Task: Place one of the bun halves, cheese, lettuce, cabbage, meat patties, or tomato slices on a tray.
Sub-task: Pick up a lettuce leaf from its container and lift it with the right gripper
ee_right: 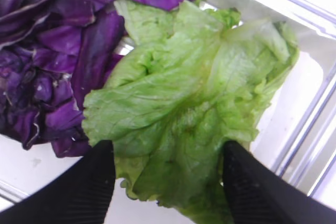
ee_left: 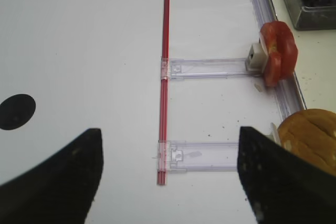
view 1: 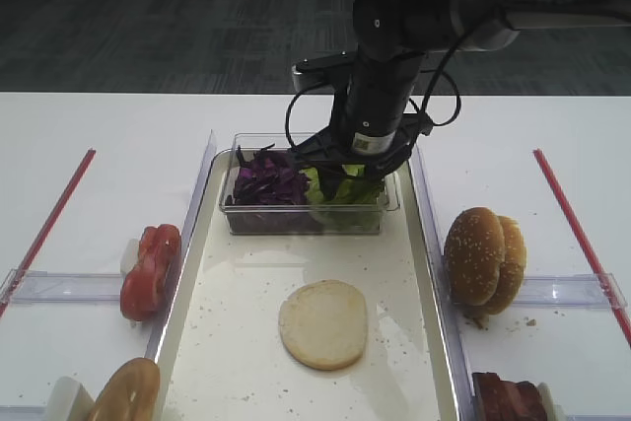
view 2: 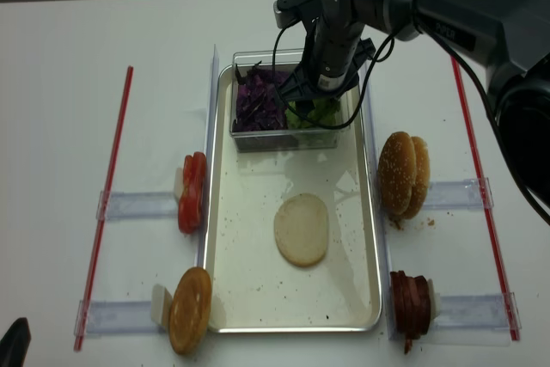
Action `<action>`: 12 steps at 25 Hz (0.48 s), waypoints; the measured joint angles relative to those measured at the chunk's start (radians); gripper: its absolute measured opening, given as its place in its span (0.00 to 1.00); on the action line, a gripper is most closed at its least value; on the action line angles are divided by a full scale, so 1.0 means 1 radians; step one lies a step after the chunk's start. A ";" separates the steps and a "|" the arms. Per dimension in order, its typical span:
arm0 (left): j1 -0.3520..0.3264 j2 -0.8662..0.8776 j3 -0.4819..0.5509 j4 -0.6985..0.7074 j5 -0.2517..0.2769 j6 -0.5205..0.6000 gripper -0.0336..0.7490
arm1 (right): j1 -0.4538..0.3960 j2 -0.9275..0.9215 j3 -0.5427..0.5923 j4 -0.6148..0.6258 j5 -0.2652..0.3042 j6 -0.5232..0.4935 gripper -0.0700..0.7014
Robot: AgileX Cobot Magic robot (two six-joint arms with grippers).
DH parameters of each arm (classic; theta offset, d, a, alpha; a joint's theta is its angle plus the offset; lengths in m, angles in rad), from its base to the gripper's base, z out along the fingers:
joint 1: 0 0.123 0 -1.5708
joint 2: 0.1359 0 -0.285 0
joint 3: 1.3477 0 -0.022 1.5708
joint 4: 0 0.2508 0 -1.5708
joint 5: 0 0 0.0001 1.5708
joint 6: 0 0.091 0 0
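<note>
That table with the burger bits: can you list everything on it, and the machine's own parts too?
tray: one, silvery, centre.
clear tub: one, at the tray's far end.
cabbage: one purple heap, tub's left half.
lettuce: one green leaf, tub's right half.
pale bun disc: one, cream, on the tray floor.
sesame bun halves: two, golden, right of the tray.
tomato slices: red stack, left of the tray.
red strips: two, outer edges.
right claw: black, fingers either side of the lettuce.
left claw: black, open, over bare table.

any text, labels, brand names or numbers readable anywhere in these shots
None readable. The label on the right arm's wrist is too small and blurred to read. The clear tub, tray and clear holders show no print.
</note>
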 joint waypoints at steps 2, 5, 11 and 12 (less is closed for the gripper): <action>0.000 0.000 0.000 0.000 0.000 0.000 0.67 | 0.000 0.000 0.000 -0.002 0.000 0.000 0.70; 0.000 0.000 0.000 0.000 0.000 0.000 0.67 | 0.000 0.000 0.000 -0.004 0.000 0.000 0.70; 0.000 0.000 0.000 0.000 0.000 0.000 0.67 | 0.000 0.000 0.000 -0.006 0.000 0.000 0.57; 0.000 0.000 0.000 0.000 0.000 0.000 0.67 | 0.000 0.000 0.000 -0.008 0.000 0.000 0.54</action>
